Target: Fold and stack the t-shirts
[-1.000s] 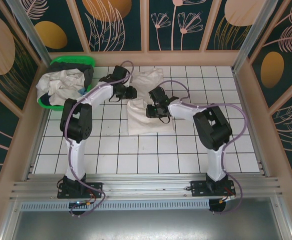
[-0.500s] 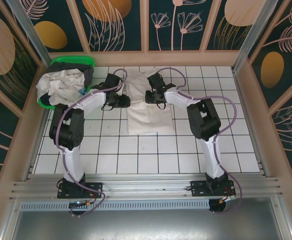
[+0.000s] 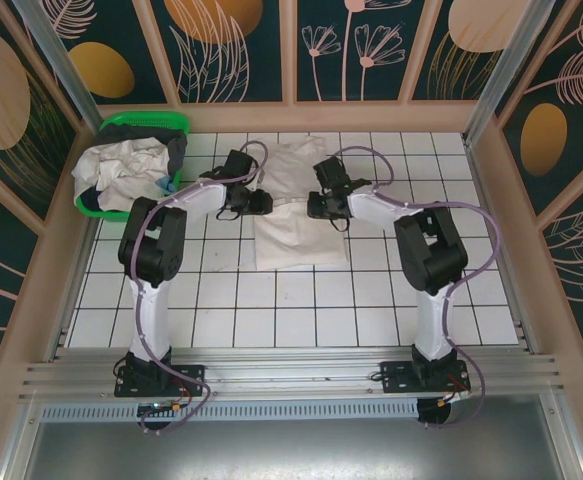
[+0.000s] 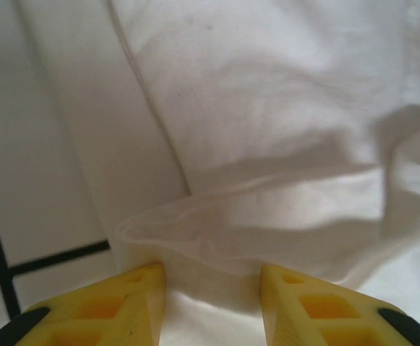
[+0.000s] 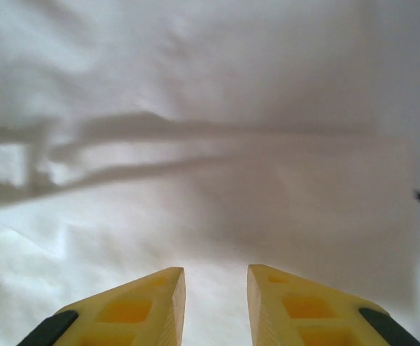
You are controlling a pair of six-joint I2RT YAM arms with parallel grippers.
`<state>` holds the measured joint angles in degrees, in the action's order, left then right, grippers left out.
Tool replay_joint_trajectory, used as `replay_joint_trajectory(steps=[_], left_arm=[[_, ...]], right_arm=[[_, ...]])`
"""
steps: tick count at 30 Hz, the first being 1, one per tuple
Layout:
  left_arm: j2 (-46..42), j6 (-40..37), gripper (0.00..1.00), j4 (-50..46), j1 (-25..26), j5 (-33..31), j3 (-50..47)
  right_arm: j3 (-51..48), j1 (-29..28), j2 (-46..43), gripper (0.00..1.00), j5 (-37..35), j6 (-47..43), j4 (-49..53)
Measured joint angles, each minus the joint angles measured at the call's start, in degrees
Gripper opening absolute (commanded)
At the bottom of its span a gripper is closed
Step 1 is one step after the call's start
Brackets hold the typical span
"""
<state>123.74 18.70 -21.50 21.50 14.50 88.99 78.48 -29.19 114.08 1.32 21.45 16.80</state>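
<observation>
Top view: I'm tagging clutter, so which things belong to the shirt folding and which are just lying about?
Job:
- t-shirt spread on the table, both arms at its sides
- crumpled shirts in the basket
- green basket

Lying about:
- dark garment among the shirts

Even, bright light fills the overhead view, which is sharp, with only faint shadows under the arms. In both wrist views the yellow fingertips are soft and blurred, and the white t-shirt ahead of them shows gentle grey fold shadows without glare.
</observation>
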Motion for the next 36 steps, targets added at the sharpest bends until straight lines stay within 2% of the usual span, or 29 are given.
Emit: replay_joint_trajectory(steps=[6, 12, 16, 21, 23, 26, 30, 36], left_arm=[[1.92, -0.02, 0.4, -1.49, -0.22, -1.62, 3.52], [-0.42, 0.0, 0.44, -2.91, -0.5, -3.3, 1.66], [-12.96, 0.72, 0.48, -2.25, 0.07, -4.87, -11.34], [-31.67, 5.05, 0.48, 1.16, 5.31, -5.84, -29.55], [-35.19, 7.1, 0.48, 3.37, 7.21, -5.53, -35.5], [-36.04, 9.64, 0.47, 5.25, 7.34, -5.25, -41.16], [-35.01, 11.41, 0.44, 7.45, 7.06, -4.11, -42.64], [-32.81, 12.07, 0.42, 11.91, 7.06, -1.66, -42.4]], right_arm=[[-13.88, -0.52, -5.05, 0.28, 0.24, 3.15, -8.37], [-24.9, -4.7, -13.03, 0.28, -0.22, 6.03, -11.67], [-30.32, -6.19, -18.95, 0.32, -0.17, 7.23, -10.43], [-31.56, -6.16, -28.44, 0.46, -3.1, 8.68, -5.99], [-32.96, -6.16, -33.14, 0.47, -3.63, 9.6, -6.03], [-37.16, -6.82, -37.83, 0.46, -3.48, 11.72, -6.71], [-41.11, -9.62, -36.3, 0.44, -2.8, 14.27, -7.13], [-41.53, -11.67, -30.21, 0.44, -3.02, 17.57, -7.23]])
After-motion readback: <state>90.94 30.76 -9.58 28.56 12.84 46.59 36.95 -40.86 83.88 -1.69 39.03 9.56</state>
